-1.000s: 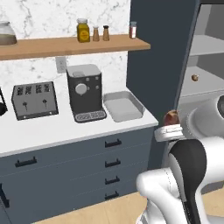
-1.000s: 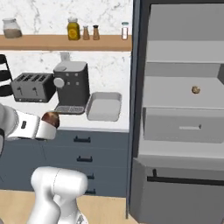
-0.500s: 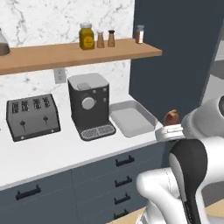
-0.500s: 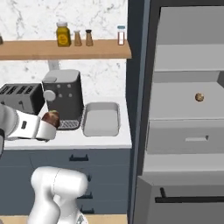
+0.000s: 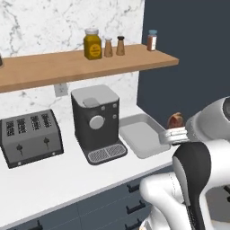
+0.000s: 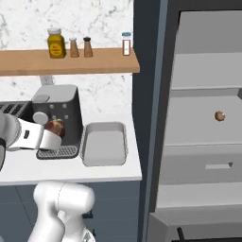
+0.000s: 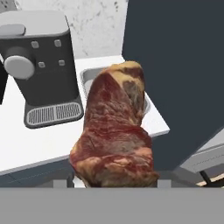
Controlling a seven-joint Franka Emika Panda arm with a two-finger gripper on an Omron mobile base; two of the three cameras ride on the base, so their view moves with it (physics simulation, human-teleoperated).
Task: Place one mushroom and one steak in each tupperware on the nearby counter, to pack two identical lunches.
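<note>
Our hand (image 5: 176, 133) grips a raw steak (image 7: 114, 129), held off the desk (image 5: 54, 179) edge beside the empty tupperware (image 5: 141, 136), which sits right of the coffee machine (image 5: 95, 122). Released here, we judge the steak could miss the tub and fall to the floor.

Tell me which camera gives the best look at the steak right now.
The hand view: the steak stands large in the middle, marbled red, held in the tool. The left base view shows just a brown tip above the tool; the right base view a small round patch before the coffee machine.
</note>
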